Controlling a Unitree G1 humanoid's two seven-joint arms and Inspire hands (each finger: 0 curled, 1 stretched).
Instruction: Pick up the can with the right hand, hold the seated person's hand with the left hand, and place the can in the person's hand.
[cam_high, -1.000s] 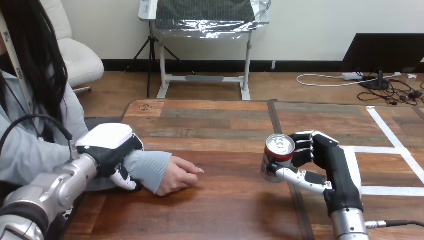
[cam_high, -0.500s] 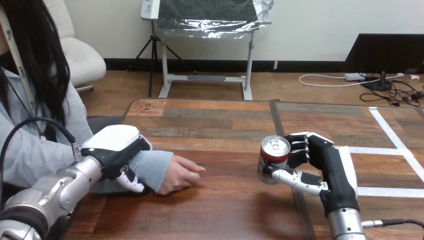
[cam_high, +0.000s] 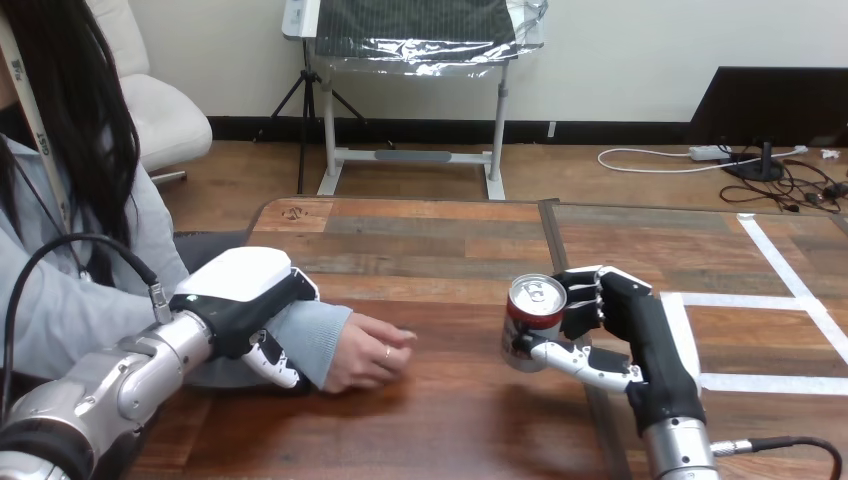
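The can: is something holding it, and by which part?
Yes: the right hand holds the can, wrapped round its side wall below the top rim.

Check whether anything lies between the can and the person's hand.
Nothing visible does. Only bare table lies between the can, held in the right hand, and the person's hand. That hand rests on the wood with its palm down, so it offers no open palm.

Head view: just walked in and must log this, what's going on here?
The robot's right hand has its fingers curled round a red and silver metal can, upright over the wooden table. Its left hand grips the seated person's grey-sleeved wrist; the person's hand rests curled on the table, apart from the can.
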